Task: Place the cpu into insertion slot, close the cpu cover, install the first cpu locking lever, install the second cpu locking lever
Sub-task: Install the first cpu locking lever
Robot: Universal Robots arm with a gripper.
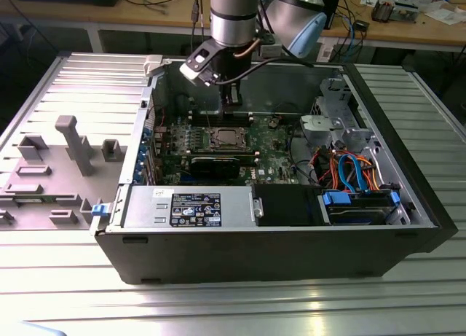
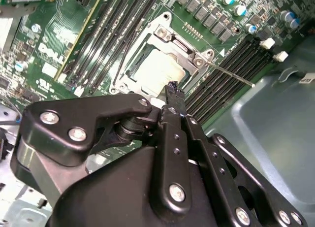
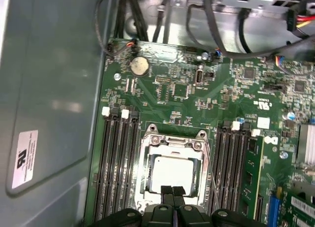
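Ribbed metal table point(image 1: 218, 307); behind, seemingly a cluttered wooden bench point(image 1: 58, 15).

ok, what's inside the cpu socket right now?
The silvery chip sits in the socket, with the metal cover frame around it. The hand hides one edge of the socket.

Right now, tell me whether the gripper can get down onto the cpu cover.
Probably yes. The gripper hangs directly over the cpu cover, inside the open case, with nothing between them. The memory slots on either side sit low.
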